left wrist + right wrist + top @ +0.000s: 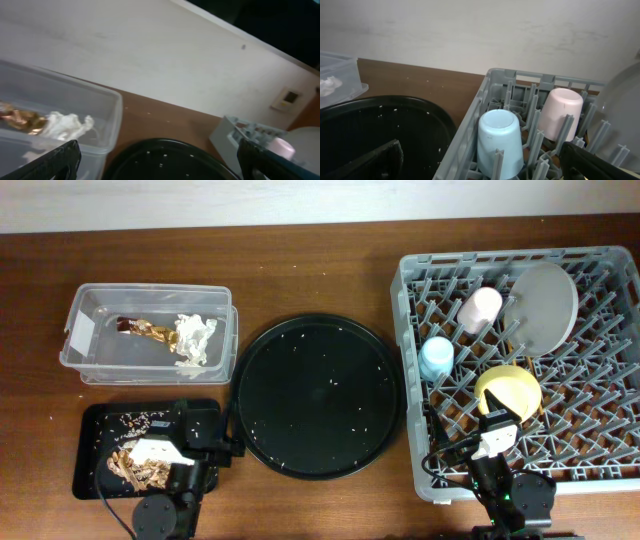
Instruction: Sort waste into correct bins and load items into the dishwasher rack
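- Inside the clear tub (pixel 76 330) — napkin (pixel 197 336) and shiny wrapper (pixel 148 330).
- Inside the small black tray (pixel 96 426): food scraps (pixel 130 466).
- Inside the rack (pixel 600 472): blue cup (pixel 436 358), pink cup (pixel 480 308), plate (pixel 546 306), yellow bowl (pixel 510 388).
- Left pincer (pixel 160 165), right pincer (pixel 480 165) — wide open, empty.

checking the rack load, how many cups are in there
2. The light blue cup sits near the dishwasher rack's left edge. The pale pink cup lies just beyond it, toward the far side, next to the white plate. Nothing suggests a hidden third.
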{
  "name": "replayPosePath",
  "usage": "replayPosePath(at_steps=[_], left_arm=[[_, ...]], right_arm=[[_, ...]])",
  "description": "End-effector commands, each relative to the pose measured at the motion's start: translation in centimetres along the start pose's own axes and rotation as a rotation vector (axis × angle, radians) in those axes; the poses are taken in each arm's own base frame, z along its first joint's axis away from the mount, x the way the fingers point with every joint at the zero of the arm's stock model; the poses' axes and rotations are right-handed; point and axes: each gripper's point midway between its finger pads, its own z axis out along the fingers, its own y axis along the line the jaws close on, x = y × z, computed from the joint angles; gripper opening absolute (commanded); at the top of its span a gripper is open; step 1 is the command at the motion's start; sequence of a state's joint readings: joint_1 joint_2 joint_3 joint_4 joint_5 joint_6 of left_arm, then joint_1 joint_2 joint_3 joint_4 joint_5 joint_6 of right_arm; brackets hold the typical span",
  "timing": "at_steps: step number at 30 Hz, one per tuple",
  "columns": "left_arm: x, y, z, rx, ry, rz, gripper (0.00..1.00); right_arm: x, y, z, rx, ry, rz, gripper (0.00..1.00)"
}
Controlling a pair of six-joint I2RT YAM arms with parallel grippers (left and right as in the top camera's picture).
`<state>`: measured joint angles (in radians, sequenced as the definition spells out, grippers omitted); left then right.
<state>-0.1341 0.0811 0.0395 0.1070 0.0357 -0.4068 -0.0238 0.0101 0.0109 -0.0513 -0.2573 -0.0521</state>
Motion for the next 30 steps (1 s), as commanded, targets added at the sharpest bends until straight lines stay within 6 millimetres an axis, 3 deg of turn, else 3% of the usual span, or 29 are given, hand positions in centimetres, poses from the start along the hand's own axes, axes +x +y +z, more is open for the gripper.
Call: replayPosePath(at_steps=[1, 3, 5, 30], left_arm=[[1.5, 2.4, -0.3, -0.086, 0.028, 0.020, 0.99], [3.2, 4.5, -0.8, -0.176, 0.100, 0.015, 0.99], [3.4, 5.2, -0.8, -0.205, 0.110, 0.076, 0.99], [3.5, 5.2, -0.8, -0.205, 0.115, 0.081, 0.99]], right_arm=[[0.2, -0.2, 0.0, 0.011, 0.004, 0.009, 0.98], [0.2, -0.2, 0.0, 0.011, 0.004, 0.010, 0.98], [0.2, -0.2, 0.0, 0.011, 0.004, 0.009, 0.98], [0.2, -0.2, 0.0, 0.011, 0.004, 0.009, 0.98]])
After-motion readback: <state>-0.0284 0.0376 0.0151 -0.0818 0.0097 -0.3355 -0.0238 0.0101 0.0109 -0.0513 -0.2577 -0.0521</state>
